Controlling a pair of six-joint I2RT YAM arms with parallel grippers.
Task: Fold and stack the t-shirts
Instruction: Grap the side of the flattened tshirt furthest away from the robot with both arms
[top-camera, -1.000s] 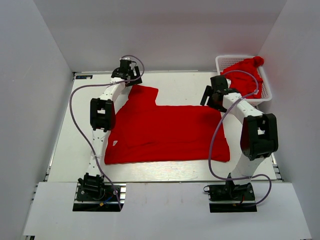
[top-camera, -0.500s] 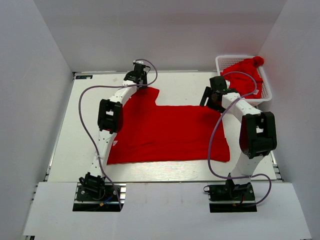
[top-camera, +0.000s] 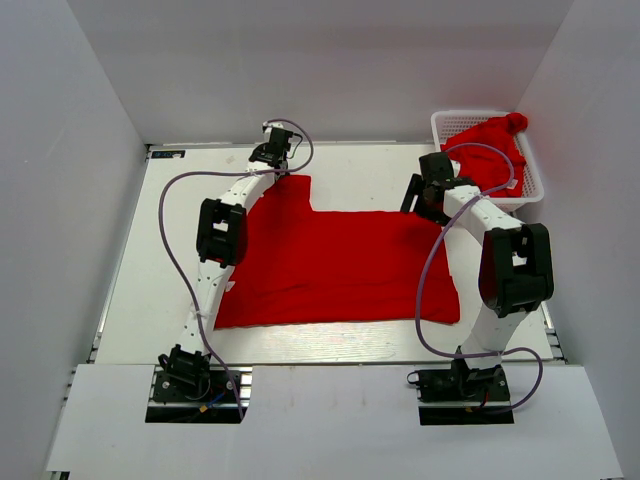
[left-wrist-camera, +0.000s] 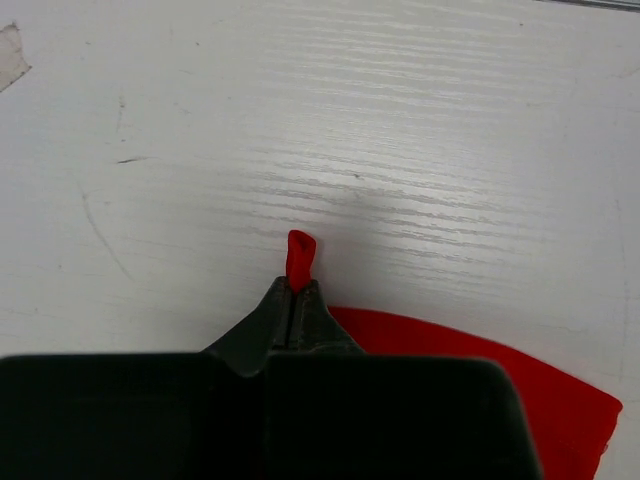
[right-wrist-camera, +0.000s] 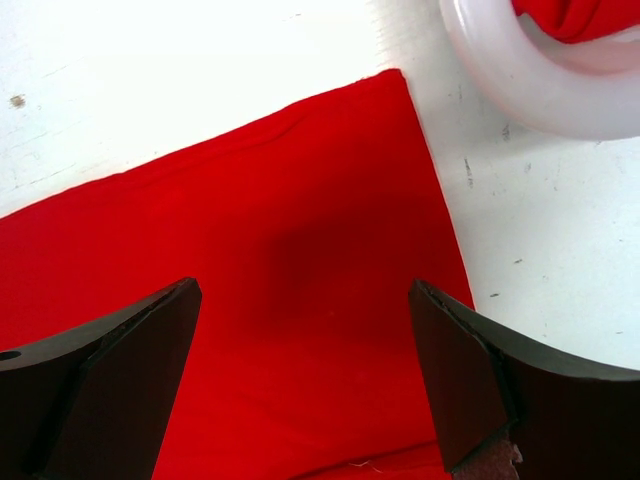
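The right wrist view's edge cuts off the basket and its t-shirt.

Readable text: none in any view.
White label: sits at the left edge of the spread t-shirt; too small to read.
Dark strip: lies at the far left corner of the worktop; no marking on it can be made out.
Wrist views: only plain red cloth and bare white surface, with no lettering.
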